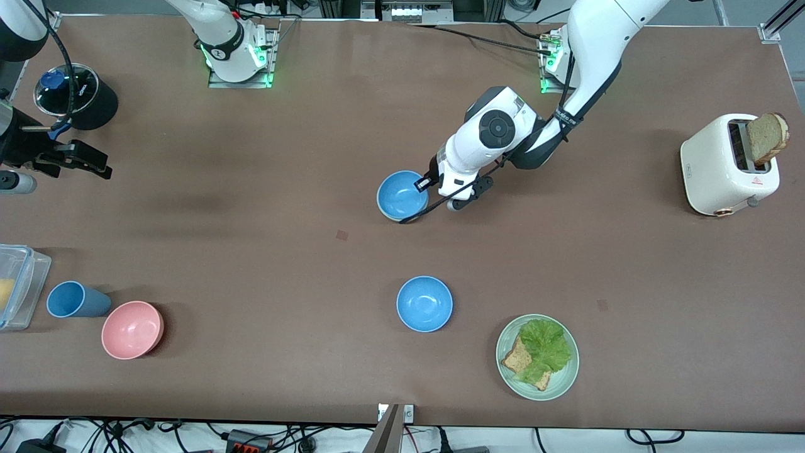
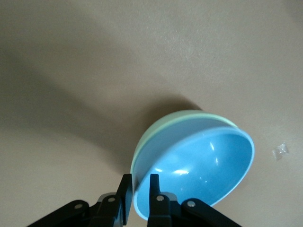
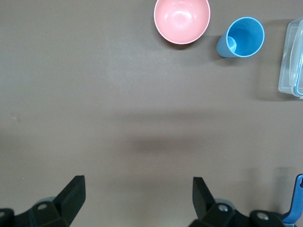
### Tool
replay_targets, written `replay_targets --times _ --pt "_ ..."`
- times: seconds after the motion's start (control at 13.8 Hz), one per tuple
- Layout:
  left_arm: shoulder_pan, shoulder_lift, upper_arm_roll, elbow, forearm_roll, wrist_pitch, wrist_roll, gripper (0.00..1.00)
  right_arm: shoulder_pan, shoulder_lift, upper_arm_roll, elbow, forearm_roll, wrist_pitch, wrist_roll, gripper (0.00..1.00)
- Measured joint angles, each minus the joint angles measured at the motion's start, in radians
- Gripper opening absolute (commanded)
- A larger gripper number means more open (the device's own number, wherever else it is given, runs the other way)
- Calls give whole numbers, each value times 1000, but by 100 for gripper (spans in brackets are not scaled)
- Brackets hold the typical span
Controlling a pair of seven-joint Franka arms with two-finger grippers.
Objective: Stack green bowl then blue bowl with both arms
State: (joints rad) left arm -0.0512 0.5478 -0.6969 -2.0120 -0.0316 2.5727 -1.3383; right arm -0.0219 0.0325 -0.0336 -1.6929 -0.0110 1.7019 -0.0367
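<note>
Between the two fingers of the left gripper [image 2: 138, 191] sits the rim of the blue bowl [image 2: 196, 168]. The fingers are opening around that rim, one inside the bowl and one outside. The blue bowl sits inside the green bowl [image 2: 163, 127], and only a thin green edge peeks out around it. Both bowls are tipped up on one side. In the front view the blue bowl [image 1: 401, 195] is near the middle of the brown table [image 1: 251, 264], right beside the left gripper [image 1: 426, 184].

The right gripper [image 3: 138, 196] waits up in the air at its own end of the table. Its fingers are spread wide apart and hold nothing. It is well apart from the stacked bowls.
</note>
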Motion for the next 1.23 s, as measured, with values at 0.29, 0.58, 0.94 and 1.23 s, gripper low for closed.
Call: replay_targets --times 0.29,0.58,0.94,1.23 --pt "23 -12 4 56 0 -66 -16 25 0 0 -1 0 0 0 0 100" --pt "76 -43 4 188 1 -284 -11 32 0 0 -1 -1 0 -1 -3 100" --pt "193 -58 5 424 9 -611 258 52 0 0 -3 -2 0 -2 -5 100" --pt "327 -57 11 545 9 -785 603 100 0 0 -4 -2 0 -2 -5 100"
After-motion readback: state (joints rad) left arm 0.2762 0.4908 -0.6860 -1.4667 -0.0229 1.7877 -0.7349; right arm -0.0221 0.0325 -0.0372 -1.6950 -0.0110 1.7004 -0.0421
